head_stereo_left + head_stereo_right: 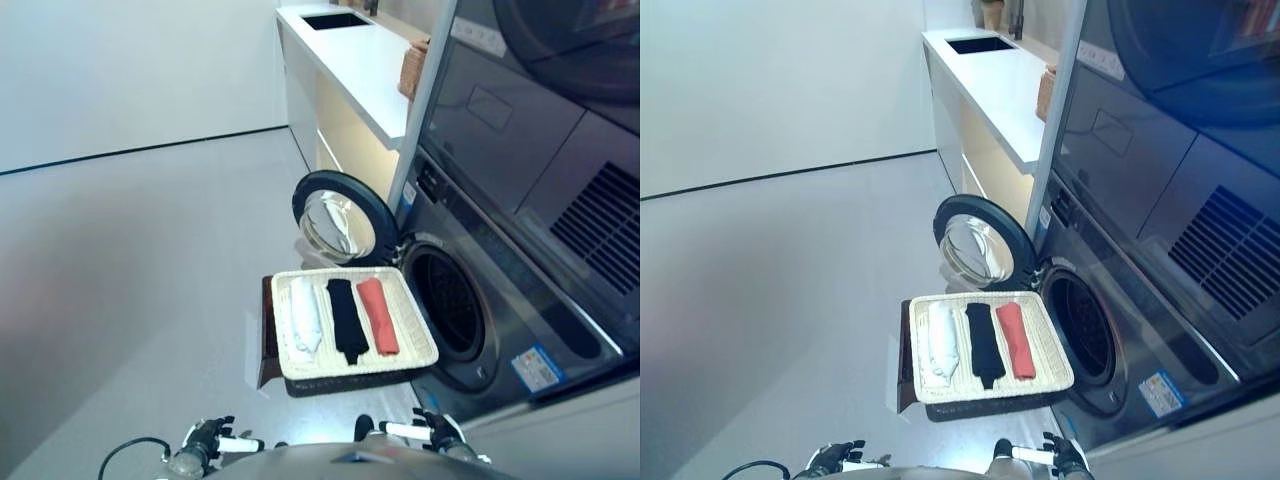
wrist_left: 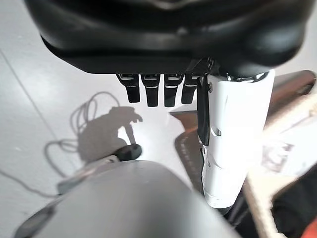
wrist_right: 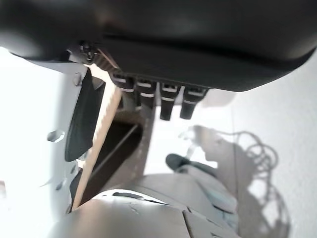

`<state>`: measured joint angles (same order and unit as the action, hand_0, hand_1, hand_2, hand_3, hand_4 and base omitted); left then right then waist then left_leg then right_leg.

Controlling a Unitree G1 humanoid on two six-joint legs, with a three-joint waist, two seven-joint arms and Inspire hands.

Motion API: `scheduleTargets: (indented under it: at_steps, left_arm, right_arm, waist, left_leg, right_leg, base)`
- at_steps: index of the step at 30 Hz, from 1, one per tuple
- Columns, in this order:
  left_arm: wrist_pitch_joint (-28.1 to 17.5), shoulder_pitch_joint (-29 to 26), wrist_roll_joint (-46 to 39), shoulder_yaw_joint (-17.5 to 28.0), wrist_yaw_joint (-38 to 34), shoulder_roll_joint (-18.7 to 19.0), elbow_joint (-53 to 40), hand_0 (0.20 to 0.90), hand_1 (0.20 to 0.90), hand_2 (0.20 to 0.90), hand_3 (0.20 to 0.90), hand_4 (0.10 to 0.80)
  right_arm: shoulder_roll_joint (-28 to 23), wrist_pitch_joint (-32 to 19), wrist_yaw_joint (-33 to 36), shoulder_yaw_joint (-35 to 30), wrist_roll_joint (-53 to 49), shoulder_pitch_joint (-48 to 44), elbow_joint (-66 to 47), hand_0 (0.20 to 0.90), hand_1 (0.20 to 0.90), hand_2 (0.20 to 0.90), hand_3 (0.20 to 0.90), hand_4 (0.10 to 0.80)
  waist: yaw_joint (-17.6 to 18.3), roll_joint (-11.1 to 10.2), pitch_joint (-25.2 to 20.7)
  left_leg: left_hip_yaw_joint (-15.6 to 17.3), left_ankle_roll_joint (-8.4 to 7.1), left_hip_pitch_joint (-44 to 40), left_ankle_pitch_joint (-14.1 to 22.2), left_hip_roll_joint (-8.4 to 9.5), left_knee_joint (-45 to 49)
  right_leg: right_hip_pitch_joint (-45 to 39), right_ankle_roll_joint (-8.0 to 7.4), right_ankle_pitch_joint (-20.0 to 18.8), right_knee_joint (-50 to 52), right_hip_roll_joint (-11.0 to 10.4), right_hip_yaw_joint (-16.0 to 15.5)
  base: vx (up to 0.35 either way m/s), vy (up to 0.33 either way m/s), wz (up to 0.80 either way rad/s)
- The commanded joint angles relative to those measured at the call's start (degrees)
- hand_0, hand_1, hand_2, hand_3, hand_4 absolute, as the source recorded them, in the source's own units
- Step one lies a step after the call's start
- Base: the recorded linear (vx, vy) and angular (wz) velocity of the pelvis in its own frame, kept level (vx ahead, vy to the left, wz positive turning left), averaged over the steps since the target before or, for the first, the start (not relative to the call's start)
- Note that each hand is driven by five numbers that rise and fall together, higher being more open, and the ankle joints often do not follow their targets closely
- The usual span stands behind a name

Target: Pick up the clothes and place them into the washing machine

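A shallow wicker basket rests on a low dark brown box in front of the washing machine. In it lie a white rolled cloth, a black cloth and a red cloth, side by side. The machine's round door stands open beyond the basket and the drum opening is dark. My left hand and right hand hang low, near me and apart from the basket. Both are open and empty, with straight fingers.
A second appliance is stacked above the washing machine. A long white counter with a sink runs along the wall behind, with a wicker box on its near end. Pale grey floor spreads to the left.
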<state>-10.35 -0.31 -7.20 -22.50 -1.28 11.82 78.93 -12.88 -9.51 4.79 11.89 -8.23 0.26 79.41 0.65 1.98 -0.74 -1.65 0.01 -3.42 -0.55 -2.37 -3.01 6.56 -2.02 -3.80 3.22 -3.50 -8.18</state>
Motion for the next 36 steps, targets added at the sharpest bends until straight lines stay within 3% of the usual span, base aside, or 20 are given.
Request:
scheduleTargets:
  at_steps: [1, 3, 4, 6, 8, 10, 11, 13, 14, 16, 18, 21, 28, 30, 32, 33, 34, 36]
  left_arm:
    - [-2.56, -5.02, -0.15, 2.83, -0.07, -0.69, -1.34, 0.9, 0.9, 0.9, 0.9, 0.8]
    - [-2.54, -5.35, -0.09, 2.48, -0.02, -0.71, -1.52, 0.9, 0.9, 0.9, 0.9, 0.8]
    - [-2.64, -5.55, -0.36, 2.38, -0.09, -0.58, -2.12, 0.9, 0.9, 0.9, 0.9, 0.8]
    - [-2.86, -5.57, -0.83, 2.62, -0.17, -0.43, -2.68, 0.9, 0.9, 0.9, 0.9, 0.8]
    - [-2.77, -5.26, -1.11, 3.33, -0.34, -0.53, -2.51, 0.9, 0.9, 0.9, 0.9, 0.8]
    - [-2.8, -5.02, -1.19, 3.61, -0.5, -0.61, -2.26, 0.9, 0.9, 0.9, 0.9, 0.8]
    - [-2.82, -4.49, -1.07, 3.63, -0.95, -0.61, -1.85, 0.9, 0.9, 0.9, 0.9, 0.8]
    - [-2.83, -4.48, -1.06, 3.62, -0.96, -0.63, -1.85, 0.9, 0.9, 0.9, 0.9, 0.8]
    - [-2.76, -4.56, -1.02, 3.28, -1.6, -0.61, -1.15, 0.9, 0.9, 0.9, 0.9, 0.8]
    - [-2.64, -4.52, -1.05, 2.86, -2.0, -0.84, -0.84, 0.9, 0.9, 0.9, 0.9, 0.8]
    - [-2.67, -4.27, -1.0, 2.41, -2.1, -1.08, -1.34, 0.9, 0.9, 0.9, 0.9, 0.8]
    - [-3.02, -3.74, -0.54, 2.02, -1.76, -1.01, -2.06, 0.9, 0.9, 0.9, 0.9, 0.8]
    - [-3.02, -3.74, 0.39, 2.54, -1.54, 0.07, -2.01, 0.9, 0.9, 0.9, 0.9, 0.8]
    - [-3.0, -3.91, 0.27, 2.76, -1.42, 0.56, -2.25, 0.9, 0.9, 0.9, 0.9, 0.8]
    - [-3.21, -4.37, -0.14, 2.73, -1.32, 1.15, -2.95, 0.9, 0.9, 0.9, 0.9, 0.8]
    - [-3.36, -5.0, -0.56, 2.51, -1.35, 1.67, -3.68, 0.9, 0.9, 0.9, 0.9, 0.8]
    - [-3.57, -5.6, -0.82, 2.18, -1.57, 2.08, -3.73, 0.9, 0.9, 0.9, 0.9, 0.8]
    - [-3.82, -6.09, -1.14, 2.0, -2.03, 2.07, -3.96, 0.9, 0.9, 0.9, 0.9, 0.8]
  right_arm:
    - [-2.99, -0.57, -0.46, 2.13, 0.74, -1.2, -0.06, 0.9, 0.9, 0.9, 0.9, 0.8]
    - [-3.13, -0.65, -0.61, 2.62, 0.45, -1.8, -0.15, 0.9, 0.9, 0.9, 0.9, 0.8]
    - [-3.22, -0.65, -0.48, 2.93, 0.26, -2.07, -0.51, 0.9, 0.9, 0.9, 0.9, 0.8]
    - [-3.44, -0.82, -0.56, 3.49, -0.14, -2.65, -1.41, 0.9, 0.9, 0.9, 0.9, 0.8]
    - [-3.5, -0.76, -0.34, 4.47, 0.39, -3.44, -1.82, 0.9, 0.9, 0.9, 0.9, 0.8]
    - [-3.64, -0.73, -0.09, 4.8, 0.63, -4.0, -1.86, 0.9, 0.9, 0.9, 0.9, 0.8]
    - [-3.77, -0.97, 0.19, 4.99, 0.23, -4.85, -2.22, 0.9, 0.9, 0.9, 0.9, 0.8]
    - [-3.79, -0.97, 0.18, 4.99, 0.22, -4.82, -2.22, 0.9, 0.9, 0.9, 0.9, 0.8]
    - [-3.78, -1.31, 0.42, 5.03, -0.47, -5.38, -2.85, 0.9, 0.9, 0.9, 0.9, 0.8]
    - [-3.96, -1.38, 0.57, 5.31, -0.7, -5.49, -3.08, 0.9, 0.9, 0.9, 0.9, 0.8]
    - [-3.95, -1.32, 0.7, 5.12, -1.06, -5.16, -3.19, 0.9, 0.9, 0.9, 0.9, 0.8]
    - [-3.73, -1.14, 0.27, 4.23, -1.59, -4.28, -2.3, 0.9, 0.9, 0.9, 0.9, 0.8]
    - [-3.94, -1.06, 0.52, 3.6, -0.72, -4.87, -2.45, 0.9, 0.9, 0.9, 0.9, 0.8]
    - [-4.01, -1.17, 0.53, 3.94, -0.38, -5.82, -2.74, 0.9, 0.9, 0.9, 0.9, 0.8]
    - [-4.46, -1.31, 0.77, 4.66, 0.05, -7.14, -3.3, 0.9, 0.9, 0.9, 0.9, 0.8]
    - [-4.91, -1.32, 0.93, 5.08, -0.03, -8.47, -3.68, 0.9, 0.9, 0.9, 0.9, 0.8]
    - [-4.98, -1.19, 1.35, 5.32, -0.01, -9.64, -4.08, 0.9, 0.9, 0.9, 0.9, 0.8]
    - [-5.64, -1.0, 1.97, 5.44, 0.34, -10.1, -4.4, 0.9, 0.9, 0.9, 0.9, 0.8]
  waist:
    - [0.78, -1.93, -0.06]
    - [0.64, -2.38, 0.54]
    - [0.06, -3.01, 1.5]
    - [-1.35, -4.07, 2.8]
    - [-2.73, -4.53, 3.06]
    - [-3.42, -4.27, 3.15]
    - [-3.88, -3.96, 2.58]
    - [-4.11, -3.97, 2.85]
    - [-4.19, -2.33, 2.13]
    - [-4.25, -0.75, 1.92]
    - [-4.18, 0.0, 1.31]
    - [-3.92, 0.53, -0.49]
    - [-5.09, -0.57, -1.16]
    - [-5.79, -0.84, -0.68]
    - [-5.71, -0.72, 0.75]
    - [-5.5, -0.23, 1.99]
    - [-5.51, -0.01, 2.82]
    - [-6.25, -0.5, 2.63]
  left_leg:
    - [-1.69, -2.03, 0.53, 5.78, 2.89, 11.78]
    - [-1.35, -3.73, 4.15, 1.81, 1.92, 20.96]
    - [-2.05, -4.2, 6.88, -1.08, 2.61, 27.21]
    - [-4.14, -3.73, 11.6, -3.08, 5.61, 36.35]
    - [-4.79, -3.09, 15.08, -3.38, 6.36, 38.92]
    - [-4.51, -2.84, 16.06, -2.96, 5.34, 36.66]
    - [-3.55, -2.71, 16.87, -2.52, 2.73, 28.83]
    - [-3.33, -2.69, 16.38, -2.42, 2.68, 28.69]
    - [-1.89, -3.22, 16.07, -3.28, 0.54, 13.98]
    - [-0.77, -4.16, 14.68, -7.44, -1.29, 4.38]
    - [-0.64, -4.24, 13.62, -7.6, -1.34, 2.31]
    - [-0.05, -3.75, 11.35, -5.78, -0.09, 2.31]
    - [1.79, -2.05, 11.29, -2.02, 2.04, 5.11]
    - [2.25, -1.09, 11.33, -1.01, 2.49, 5.69]
    - [2.22, -0.39, 11.33, -0.69, 2.41, 6.03]
    - [1.75, -0.26, 11.79, -0.7, 2.17, 6.43]
    - [1.5, -0.47, 11.91, -0.58, 2.2, 6.29]
    - [1.2, -1.32, 12.54, 0.23, 2.82, 6.5]
  right_leg:
    - [-1.41, -1.31, -1.03, -4.36, 0.49, 3.7]
    - [-3.84, 0.1, -0.05, -5.15, 1.35, 3.85]
    - [-4.8, 0.68, 0.08, -5.33, 1.16, 4.37]
    - [-6.04, 1.65, 0.0, -5.6, 0.81, 5.72]
    - [-7.18, 1.86, 0.23, -6.13, 0.55, 6.9]
    - [-7.7, 1.7, 0.56, -6.32, 0.67, 7.49]
    - [-8.32, 1.0, 1.32, -6.61, 0.57, 8.3]
    - [-8.67, 0.99, 1.35, -6.67, 0.55, 8.52]
    - [-9.65, 0.13, 2.7, -7.45, 1.85, 8.9]
    - [-11.16, -0.61, 4.15, -8.07, 2.46, 9.38]
    - [-11.61, -1.17, 4.66, -8.13, 2.16, 9.67]
    - [-12.57, -2.35, 5.02, -8.22, 0.06, 9.48]
    - [-12.77, -4.14, 5.37, -6.75, -3.38, 9.74]
    - [-10.36, -4.6, 5.96, -1.27, -3.44, 9.2]
    - [-6.37, -5.34, 5.97, 5.23, -1.93, 9.08]
    - [-3.26, -5.72, 6.07, 8.24, -1.43, 8.41]
    - [-1.06, -5.38, 5.42, 7.36, -2.53, 6.31]
    - [-2.85, -4.94, 3.2, -0.01, -6.37, 1.57]
  base:
    - [0.161, -0.2, 0.02]
    - [0.063, -0.168, 0.1]
    - [0.032, -0.173, 0.16]
    - [0.058, -0.119, 0.14]
    - [0.144, -0.061, -0.19]
    - [0.171, -0.002, -0.53]
    - [0.14, 0.033, -0.51]
    - [0.151, 0.044, -0.43]
    - [0.221, 0.083, -0.08]
    - [0.251, 0.114, 0.07]
    - [0.181, 0.094, -0.6]
    - [0.198, 0.113, -0.67]
    - [0.11, 0.076, -0.07]
    - [0.054, 0.057, -0.11]
    - [-0.018, 0.039, -0.23]
    - [-0.09, -0.003, -0.1]
    - [-0.07, -0.056, 0.08]
    - [0.009, -0.101, 0.15]
